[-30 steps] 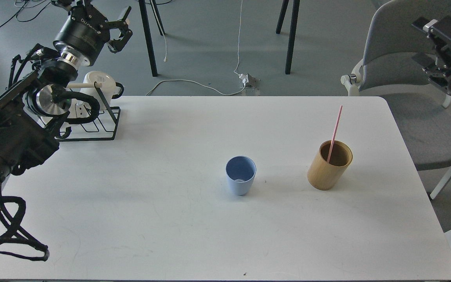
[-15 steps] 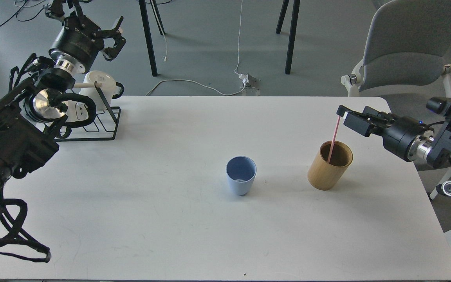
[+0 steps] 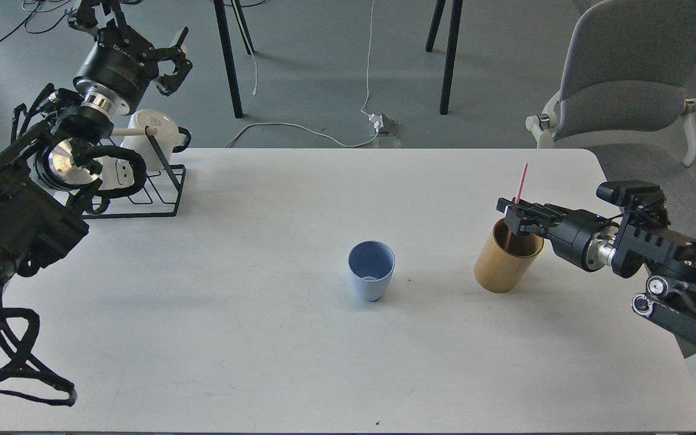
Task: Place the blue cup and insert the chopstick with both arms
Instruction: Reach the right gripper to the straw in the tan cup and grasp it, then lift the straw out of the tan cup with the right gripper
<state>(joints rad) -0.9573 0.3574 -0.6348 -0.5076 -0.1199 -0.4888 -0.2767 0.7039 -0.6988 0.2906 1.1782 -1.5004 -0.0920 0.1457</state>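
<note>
Pink and thin, the one chopstick (image 3: 518,196) stands tilted in the one tan bamboo holder (image 3: 508,257), its top end sticking out well above the rim. The right gripper (image 3: 512,216) sits just over that holder's rim with its fingers on either side of the stick's middle; whether they are already pinching it or only flanking it I cannot tell, as the tips are small and dark. To do this grasp well, I judge the fingers should close squarely across the stick, then lift along its own slant so it clears the rim without tipping the holder. The one blue cup (image 3: 371,270) stands upright and apart, to the left of the holder, on the white table (image 3: 251,350). The left gripper (image 3: 170,57) is raised far to the holder's left, beyond the table's back edge, fingers spread and holding nothing, above the black wire rack (image 3: 142,193) with its white mug (image 3: 156,136).
</note>
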